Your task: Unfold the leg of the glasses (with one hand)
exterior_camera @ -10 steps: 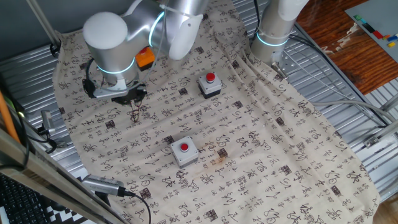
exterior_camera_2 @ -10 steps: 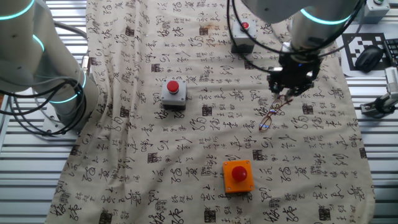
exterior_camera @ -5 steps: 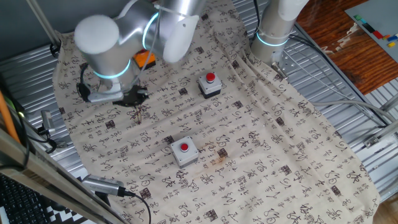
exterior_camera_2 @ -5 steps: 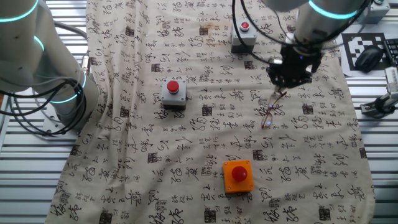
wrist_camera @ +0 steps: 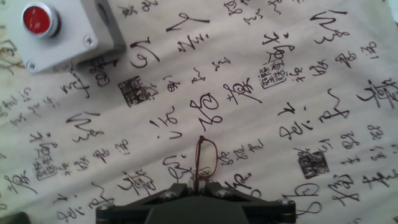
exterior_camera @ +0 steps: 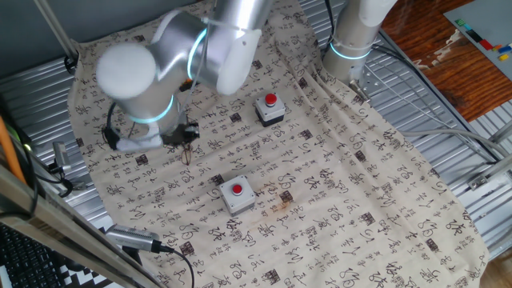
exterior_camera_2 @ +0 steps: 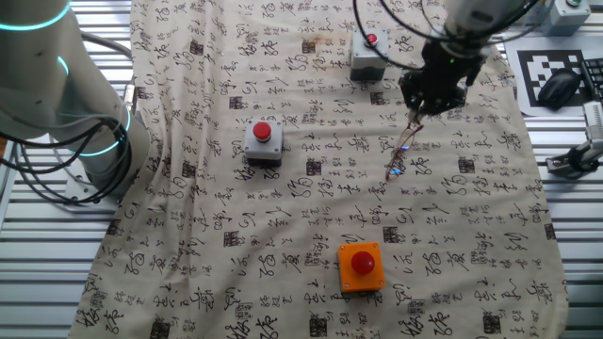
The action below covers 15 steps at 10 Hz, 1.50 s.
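Observation:
The glasses (wrist_camera: 205, 158) are thin, with a dark reddish-brown wire rim. In the hand view they hang lengthwise from my fingertips, one lens showing over the printed cloth. My gripper (wrist_camera: 198, 185) is shut on their near end. In one fixed view the gripper (exterior_camera: 186, 134) is at the left of the cloth with the glasses (exterior_camera: 187, 152) dangling below it. In the other fixed view the gripper (exterior_camera_2: 420, 105) holds the glasses (exterior_camera_2: 398, 158), which slant down to the left. I cannot tell whether their lower end touches the cloth.
Two grey boxes with red buttons stand on the cloth (exterior_camera: 270, 110) (exterior_camera: 238, 194); the hand view shows one at top left (wrist_camera: 56, 28). An orange button box (exterior_camera_2: 361, 266) sits near the cloth's front edge. A second arm's base (exterior_camera_2: 57, 104) stands at the left.
My gripper has moved across the cloth toward the far grey button box in the other fixed view, carrying the glasses with it. They now hang more lengthwise from the fingers.

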Motion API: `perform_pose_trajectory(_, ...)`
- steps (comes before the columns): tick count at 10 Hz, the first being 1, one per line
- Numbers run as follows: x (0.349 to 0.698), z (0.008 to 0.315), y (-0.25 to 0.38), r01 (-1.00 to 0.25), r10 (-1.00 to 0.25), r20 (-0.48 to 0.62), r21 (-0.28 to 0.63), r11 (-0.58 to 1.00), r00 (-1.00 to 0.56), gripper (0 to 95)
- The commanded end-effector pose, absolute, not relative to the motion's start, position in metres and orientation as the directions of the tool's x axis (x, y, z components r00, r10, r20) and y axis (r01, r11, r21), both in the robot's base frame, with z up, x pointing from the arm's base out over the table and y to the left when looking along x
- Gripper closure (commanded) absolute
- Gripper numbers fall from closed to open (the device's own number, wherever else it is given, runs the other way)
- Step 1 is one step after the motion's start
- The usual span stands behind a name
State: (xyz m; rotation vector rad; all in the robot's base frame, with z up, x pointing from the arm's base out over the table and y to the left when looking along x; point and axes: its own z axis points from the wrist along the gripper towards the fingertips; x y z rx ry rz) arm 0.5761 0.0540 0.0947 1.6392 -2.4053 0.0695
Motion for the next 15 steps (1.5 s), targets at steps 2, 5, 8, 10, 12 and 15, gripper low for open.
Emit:
perform_pose_trajectory(2, 0.5747, 0.0952, 0.0536, -0.920, -0.906, 0.228, 0.086, 0.383, -0.356, 95.0)
perform_pose_trajectory(5, 0.5747, 0.0954, 0.0539, -0.917, -0.896, 0.257, 0.076, 0.391, -0.361, 95.0)
perform_pose_trajectory(8, 0.5744, 0.0960, 0.0542, -0.911, -0.890, 0.266, 0.082, 0.404, -0.370, 95.0)
perform_pose_trajectory(10, 0.5744, 0.0960, 0.0542, -0.908, -0.886, 0.276, 0.089, 0.409, -0.372, 95.0)
perform_pose_trajectory(12, 0.5743, 0.0961, 0.0542, -0.904, -0.882, 0.279, 0.092, 0.417, -0.379, 95.0)
perform_pose_trajectory(15, 0.5741, 0.0966, 0.0544, -0.911, -0.894, 0.236, 0.069, 0.407, -0.381, 76.0)
